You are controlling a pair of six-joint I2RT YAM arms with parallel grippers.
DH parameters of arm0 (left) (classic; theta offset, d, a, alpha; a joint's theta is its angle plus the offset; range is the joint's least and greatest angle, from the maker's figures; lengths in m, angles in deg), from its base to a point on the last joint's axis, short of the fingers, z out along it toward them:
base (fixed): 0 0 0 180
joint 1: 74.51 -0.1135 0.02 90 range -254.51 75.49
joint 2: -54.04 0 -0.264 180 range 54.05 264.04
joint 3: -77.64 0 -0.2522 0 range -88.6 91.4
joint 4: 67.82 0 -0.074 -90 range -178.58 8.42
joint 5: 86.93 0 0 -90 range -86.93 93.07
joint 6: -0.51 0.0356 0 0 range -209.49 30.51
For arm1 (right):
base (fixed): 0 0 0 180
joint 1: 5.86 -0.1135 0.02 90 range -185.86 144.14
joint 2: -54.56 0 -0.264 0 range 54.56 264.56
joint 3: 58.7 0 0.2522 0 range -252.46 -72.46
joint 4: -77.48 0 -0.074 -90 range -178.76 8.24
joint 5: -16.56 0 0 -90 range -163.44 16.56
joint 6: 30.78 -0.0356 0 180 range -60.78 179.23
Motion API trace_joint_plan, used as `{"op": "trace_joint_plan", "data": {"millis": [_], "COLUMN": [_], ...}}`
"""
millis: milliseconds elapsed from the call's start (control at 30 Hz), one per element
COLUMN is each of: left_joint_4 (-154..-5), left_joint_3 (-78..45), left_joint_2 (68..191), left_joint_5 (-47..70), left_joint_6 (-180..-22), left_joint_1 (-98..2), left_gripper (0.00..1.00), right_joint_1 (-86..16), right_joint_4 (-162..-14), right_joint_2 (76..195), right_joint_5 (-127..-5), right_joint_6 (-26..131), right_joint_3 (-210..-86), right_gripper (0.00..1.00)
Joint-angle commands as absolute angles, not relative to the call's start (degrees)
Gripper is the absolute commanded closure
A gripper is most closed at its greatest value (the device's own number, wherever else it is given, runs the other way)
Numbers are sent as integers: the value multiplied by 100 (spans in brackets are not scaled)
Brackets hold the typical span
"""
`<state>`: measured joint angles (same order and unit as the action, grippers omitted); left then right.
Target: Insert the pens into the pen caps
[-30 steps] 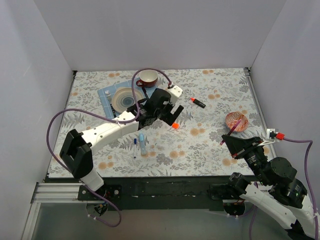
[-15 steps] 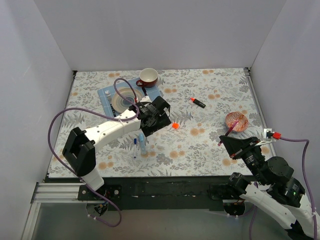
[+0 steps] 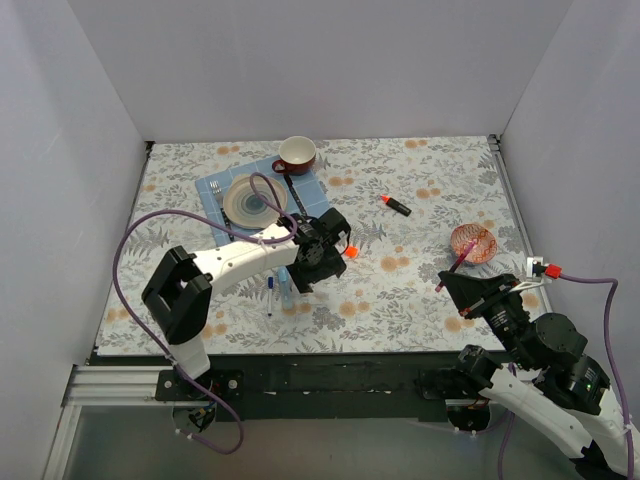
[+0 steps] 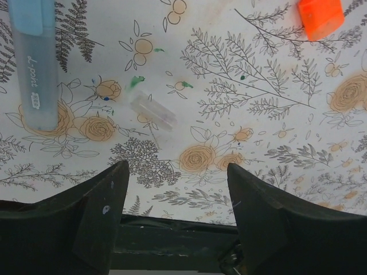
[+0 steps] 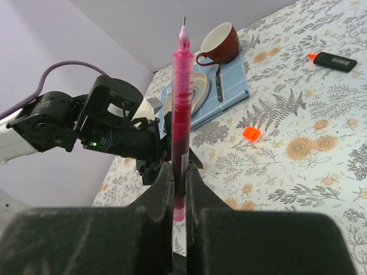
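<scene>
Status: early. Treat only the light-blue marker and the white-and-blue pen as capped, as far as visible.

Note the right gripper (image 5: 179,189) clamped on the pink pen (image 5: 181,97), tip pointing up, raised over the near right part of the table (image 3: 420,290).

Note the left gripper (image 4: 176,167) with jaws spread apart and empty, low over the table, facing a small clear cap-like piece (image 4: 152,110).

Locate the orange cap (image 4: 321,17) lying loose just beyond that gripper, well apart from the black highlighter (image 3: 396,205) farther back.

Locate the light-blue marker (image 4: 37,69) flat on the table next to the left gripper, with the white-and-blue pen (image 3: 270,295) just beside it. Note that a cap already sits on each.

Find a dark blue cap on the white-and-blue pen.

Remaining, by judgement: grasp a fitting cap with the free gripper, align it with the held pink pen, press on, then repeat for the black highlighter.

Disregard the plate (image 3: 250,200), cup (image 3: 297,153) and pink bowl (image 3: 472,242).
</scene>
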<state>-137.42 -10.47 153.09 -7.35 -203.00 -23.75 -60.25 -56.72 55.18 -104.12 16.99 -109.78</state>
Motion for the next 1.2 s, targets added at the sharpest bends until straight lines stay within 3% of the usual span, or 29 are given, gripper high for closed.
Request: {"op": "trace_joint_plan", "data": {"millis": [0,767,1167], "left_joint_4": [-13546,-13625,-13485], "left_joint_3": [-1108,-1125,-1011], "left_joint_2": [15423,16417,16690], "left_joint_5": [-686,-713,-924], "left_joint_6": [-24550,-24471,-23813], "left_joint_1": [-2371,-2432,-2511], "left_gripper": [33,42,70], "right_joint_1": [-6035,-6044,-6035], "right_joint_4": [-5791,-5448,-5422], "right_joint_2": [5087,4841,4797], "right_joint_5": [-10499,-10737,-10763], "right_joint_6": [1721,1800,1800], "right_joint_3": [-11060,-11227,-11262], "right_gripper": [99,99,99]}}
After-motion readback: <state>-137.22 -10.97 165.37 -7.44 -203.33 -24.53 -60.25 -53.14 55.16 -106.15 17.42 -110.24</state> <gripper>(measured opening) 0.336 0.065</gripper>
